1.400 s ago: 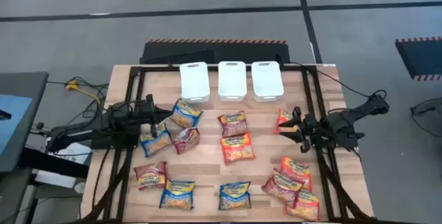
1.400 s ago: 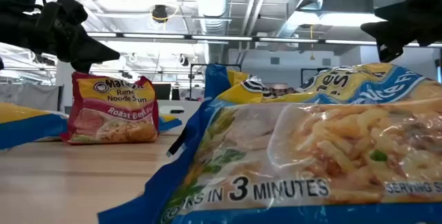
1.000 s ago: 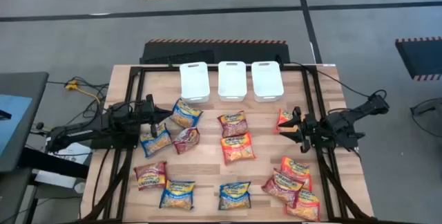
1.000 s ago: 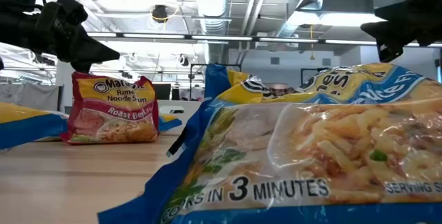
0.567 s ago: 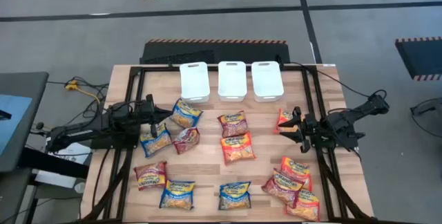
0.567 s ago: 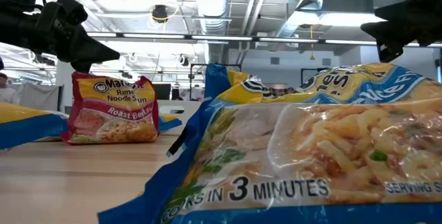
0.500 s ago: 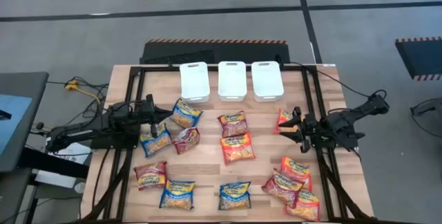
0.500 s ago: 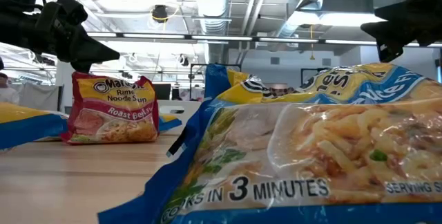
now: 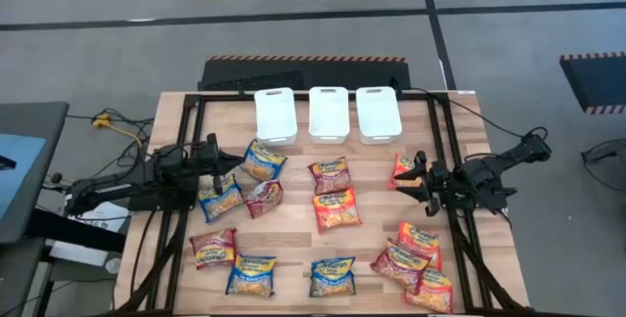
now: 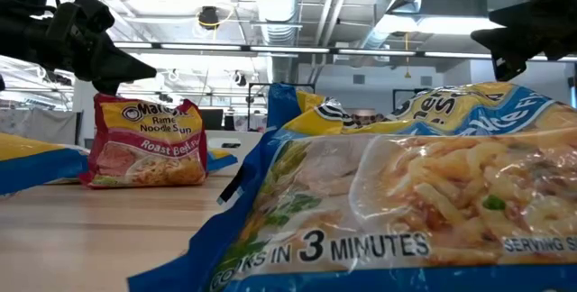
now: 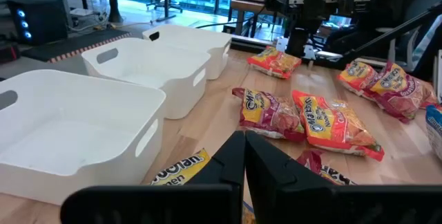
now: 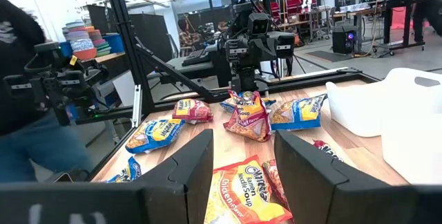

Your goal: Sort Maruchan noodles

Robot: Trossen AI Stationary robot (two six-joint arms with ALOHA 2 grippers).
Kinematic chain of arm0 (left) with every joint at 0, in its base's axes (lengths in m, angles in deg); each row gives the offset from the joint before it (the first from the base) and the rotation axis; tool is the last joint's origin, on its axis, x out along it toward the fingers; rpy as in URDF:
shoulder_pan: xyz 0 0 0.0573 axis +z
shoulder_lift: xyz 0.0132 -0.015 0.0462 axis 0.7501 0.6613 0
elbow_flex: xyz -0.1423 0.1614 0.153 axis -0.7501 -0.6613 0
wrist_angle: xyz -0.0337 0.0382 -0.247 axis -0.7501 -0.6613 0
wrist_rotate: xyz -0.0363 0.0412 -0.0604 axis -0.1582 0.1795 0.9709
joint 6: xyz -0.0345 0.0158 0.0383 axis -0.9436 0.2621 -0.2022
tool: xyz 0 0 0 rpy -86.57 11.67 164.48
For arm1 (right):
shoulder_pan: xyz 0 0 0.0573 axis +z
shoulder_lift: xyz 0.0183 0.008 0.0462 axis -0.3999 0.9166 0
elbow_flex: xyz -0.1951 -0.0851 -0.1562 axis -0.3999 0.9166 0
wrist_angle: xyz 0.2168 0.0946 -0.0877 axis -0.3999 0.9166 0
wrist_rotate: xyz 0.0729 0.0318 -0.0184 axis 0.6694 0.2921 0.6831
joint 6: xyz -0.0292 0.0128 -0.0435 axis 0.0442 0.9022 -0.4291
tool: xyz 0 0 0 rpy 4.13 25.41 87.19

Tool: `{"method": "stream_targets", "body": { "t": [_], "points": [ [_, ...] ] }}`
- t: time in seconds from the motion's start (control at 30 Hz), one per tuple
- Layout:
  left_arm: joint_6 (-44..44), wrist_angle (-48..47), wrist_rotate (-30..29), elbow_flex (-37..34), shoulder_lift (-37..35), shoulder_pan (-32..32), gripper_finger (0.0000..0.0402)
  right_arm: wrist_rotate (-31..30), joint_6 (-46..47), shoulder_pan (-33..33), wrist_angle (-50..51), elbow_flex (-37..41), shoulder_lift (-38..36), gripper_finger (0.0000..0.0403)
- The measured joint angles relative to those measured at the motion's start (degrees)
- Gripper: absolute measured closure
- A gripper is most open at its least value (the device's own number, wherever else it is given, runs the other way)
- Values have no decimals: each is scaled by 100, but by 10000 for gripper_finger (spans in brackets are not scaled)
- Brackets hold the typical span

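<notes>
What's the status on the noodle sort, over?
Left tool shut, empty, over the left packets. Right tool open, empty, beside an orange packet. Packets all on the table, bins empty. Nothing in the way.

A blue noodle packet (image 10: pixel 406 202) fills the lower right of the low view.

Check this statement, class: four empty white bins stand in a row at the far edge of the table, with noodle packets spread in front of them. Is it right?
Not quite. The high view shows three white bins, not four. They stand in a row at the table's far edge, empty, with the noodle packets spread in front of them.
</notes>
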Motion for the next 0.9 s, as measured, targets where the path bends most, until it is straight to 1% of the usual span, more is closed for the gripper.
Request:
{"method": "stream_targets", "body": {
  "t": [0.77,0.9],
  "points": [
    [-2,0,0,-2,2,-2,401,0,0,-1,0,2,-2,223],
    [-120,1,-30,-2,0,-2,401,0,-2,-2,0,0,0,223]
  ]
}}
